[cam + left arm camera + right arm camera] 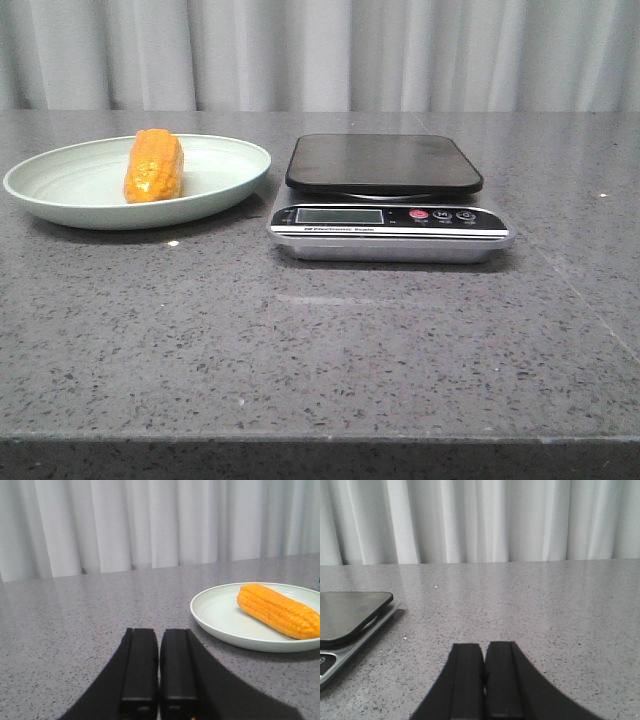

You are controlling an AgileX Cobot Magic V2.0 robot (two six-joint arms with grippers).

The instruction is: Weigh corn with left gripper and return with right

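Front view shows the corn (153, 166) lying on its side in the pale green plate (60, 205), toward the plate's far middle, with the kitchen scale (388, 198) just beside the plate and its dark platform bare. That fits two stages alike: corn waiting to go onto the scale, or corn already weighed and set back in the plate. The scale's display is too dim to read (it may be blank).

In the left wrist view the left gripper (159, 666) is clenched on nothing, low over the worktop (75, 620), with plate and corn well apart from it. The right gripper (484, 677) is likewise closed and empty, near the scale's edge.

As a judgement, the risks lie in the corn itself: rounded and glossy, it could roll or slip from a pinch, and a gripper coming in low could catch the plate's rim and shove the plate against the scale.
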